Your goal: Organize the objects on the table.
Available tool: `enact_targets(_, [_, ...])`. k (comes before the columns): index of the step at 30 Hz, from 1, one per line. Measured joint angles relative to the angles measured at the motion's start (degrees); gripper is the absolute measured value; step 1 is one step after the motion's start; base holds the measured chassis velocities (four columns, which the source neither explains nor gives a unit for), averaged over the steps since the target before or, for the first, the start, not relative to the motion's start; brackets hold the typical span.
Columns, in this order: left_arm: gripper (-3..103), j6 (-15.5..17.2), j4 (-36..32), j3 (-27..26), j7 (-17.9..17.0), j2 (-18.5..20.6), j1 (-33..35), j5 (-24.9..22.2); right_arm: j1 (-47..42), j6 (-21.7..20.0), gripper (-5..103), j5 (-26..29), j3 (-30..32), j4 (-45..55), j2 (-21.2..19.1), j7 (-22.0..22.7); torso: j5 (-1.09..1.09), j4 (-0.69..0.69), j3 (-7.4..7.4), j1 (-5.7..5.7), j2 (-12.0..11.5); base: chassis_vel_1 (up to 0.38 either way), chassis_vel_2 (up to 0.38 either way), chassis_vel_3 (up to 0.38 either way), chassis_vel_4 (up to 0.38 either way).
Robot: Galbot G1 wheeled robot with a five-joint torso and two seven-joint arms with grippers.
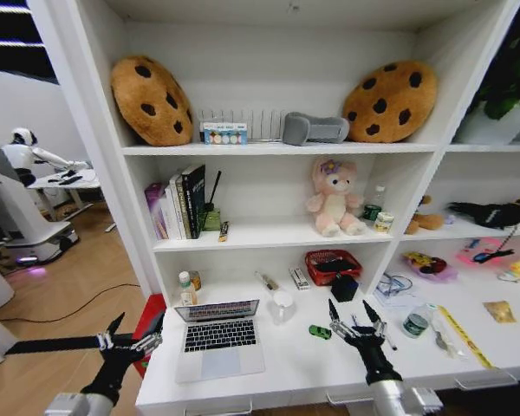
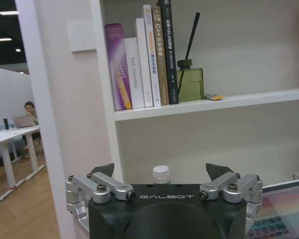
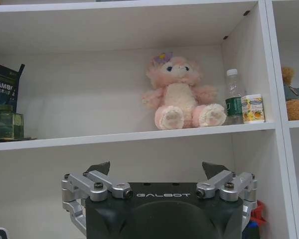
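On the white table (image 1: 295, 368) lies a slim silver laptop (image 1: 218, 338), lid open, near the left end. A tiny green toy car (image 1: 320, 331) sits to its right. A gold foil packet (image 1: 500, 311) lies at the far right. My right gripper (image 1: 351, 314) hovers open over the table's front, just right of the toy car, holding nothing. My left gripper (image 1: 139, 325) is open and empty beyond the table's left end, level with the laptop. In the left wrist view the laptop's screen (image 2: 284, 209) shows at the edge, past my open left gripper (image 2: 161, 170).
Behind the laptop stand small bottles (image 1: 186, 286) and a white cup (image 1: 282, 305). A red basket (image 1: 333, 265), a black box (image 1: 344, 286), a green-lidded jar (image 1: 414, 322) and a yellow ruler (image 1: 465, 336) crowd the right half. Shelves above hold books (image 1: 180, 204) and a pink plush (image 1: 334, 198).
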Motion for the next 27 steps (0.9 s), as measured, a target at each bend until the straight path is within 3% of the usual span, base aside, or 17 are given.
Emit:
enact_targets(6, [100,2.78,3.09,0.42,-1.66,10.04,-5.97,-7.30,-0.78,0.80,100,-1.39,0.76,-0.86,0.67,0.00,-0.01,0.01,0.03,0.09,-0.05,0.000,0.000,0.000,0.000])
enact_targets(11, [102,3.90,4.21,1.29,-2.63,14.61,-9.73,-10.31,-1.01,1.06,100,-2.04,1.03,-1.39,1.18,0.00,-0.01,0.01,0.02,0.08,-0.05,0.000,0.000,0.000,0.000])
enact_targets(13, [98,4.49,6.03,2.56,-2.79,19.26,-12.98,-11.98,-1.05,1.37,100,-2.26,1.36,-1.93,1.63,0.05,0.00,0.01,0.02,0.08,-0.05,0.000,0.000,0.000,0.000])
enact_targets(15, [98,4.49,6.03,2.56,-2.79,19.26,-12.98,-11.98,-1.05,1.37,100,-2.26,1.36,-1.93,1.63,0.05,0.00,0.01,0.02,0.08,-0.05,0.000,0.000,0.000,0.000])
enact_targets(18, [88,4.97,8.55,4.62,-2.66,24.79,-16.73,-13.87,-0.94,1.61,100,-2.08,2.38,-2.65,2.08,0.66,0.01,0.01,0.02,0.08,-0.05,0.000,0.000,0.000,0.000])
enact_targets(19, [88,4.97,8.55,4.62,-2.66,24.79,-16.73,-13.87,-0.94,1.61,100,-2.08,2.38,-2.65,2.08,0.66,0.01,0.01,0.02,0.08,-0.05,0.000,0.000,0.000,0.000])
enact_targets(21, [72,5.09,10.26,6.64,-2.30,26.97,-18.38,-14.68,-0.55,1.74,100,-1.53,3.96,-3.35,2.50,0.92,0.00,0.01,0.03,0.08,-0.05,0.000,0.000,0.000,0.000])
enact_targets(25, [67,5.09,11.10,8.93,-1.45,28.59,-19.33,-14.59,-0.36,1.80,100,-0.59,5.95,-4.05,2.87,0.97,0.00,0.02,0.02,0.08,-0.05,0.000,0.000,0.000,0.000])
enact_targets(27, [50,5.08,11.38,11.44,-0.64,29.84,-19.98,-13.96,-0.41,2.10,100,-0.35,7.04,-4.88,3.10,0.91,0.01,0.01,0.02,0.07,-0.04,0.000,0.000,0.000,0.000])
